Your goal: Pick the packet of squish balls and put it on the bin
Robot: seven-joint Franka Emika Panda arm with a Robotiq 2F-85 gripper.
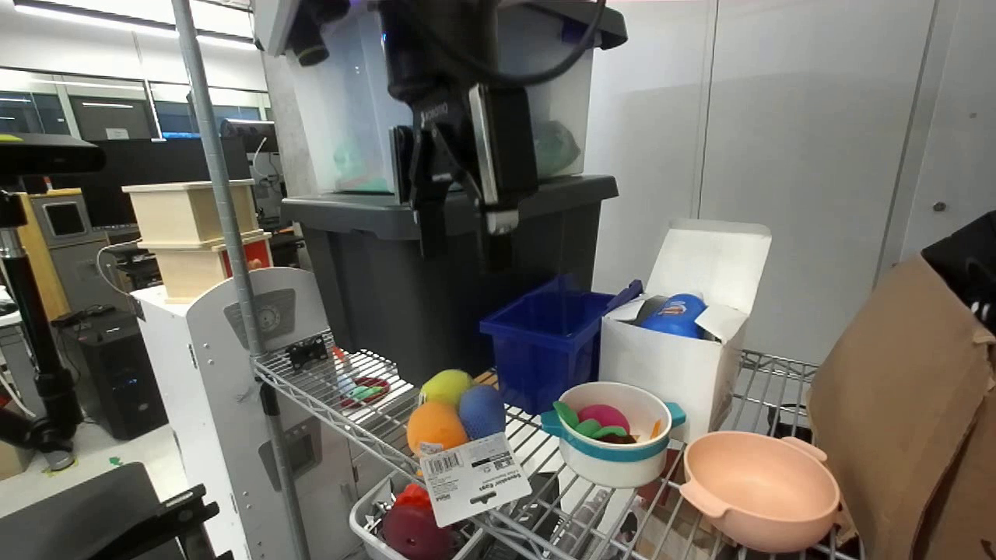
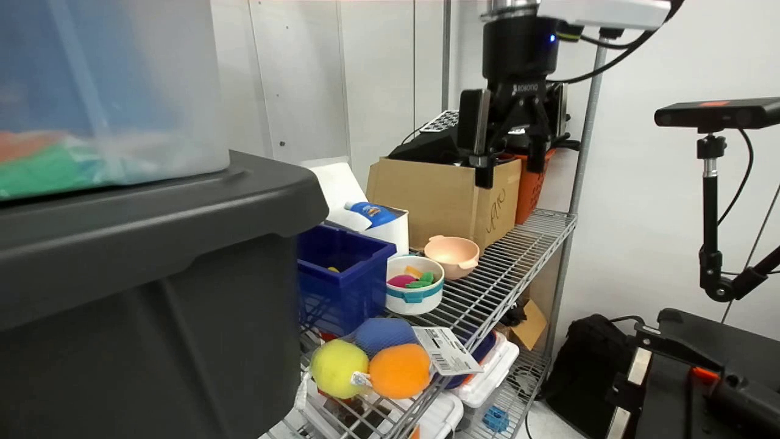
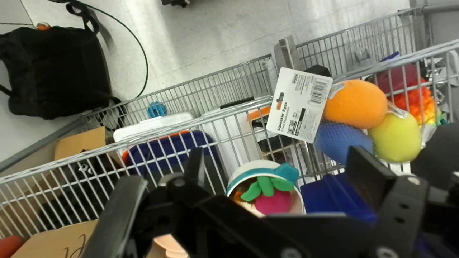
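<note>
One packet point(image 1: 469, 453) (three squish balls point(image 1: 437, 426)) beside one blue bin point(image 1: 537, 365), one hand point(image 2: 510, 171) higher up, two fingers point(image 2: 484, 177) apart

Packet of yellow, orange and blue egg-shaped balls point(image 2: 396, 361), white printed card point(image 3: 301, 105) overhanging long open edge of wire shelf point(image 2: 515, 251). Royal-blue open-topped plastic bin point(image 1: 538, 354) upright, farther in from same edge.

- On the shelf point(image 2: 515, 259), at its edge: the packet point(image 1: 467, 459).
- Behind it from here, the bin point(image 1: 537, 358).
- Behind that, leftward, the lower tote point(image 1: 389, 288), bearing the upper tote point(image 1: 334, 117).
- Just right of the bin, the box point(image 1: 661, 373).
- Before the box, a bowl point(image 1: 615, 467) holding toys point(image 1: 603, 417).
- Right of it, a second bowl point(image 1: 759, 482).
- Far right, a carton point(image 1: 891, 412).
</note>
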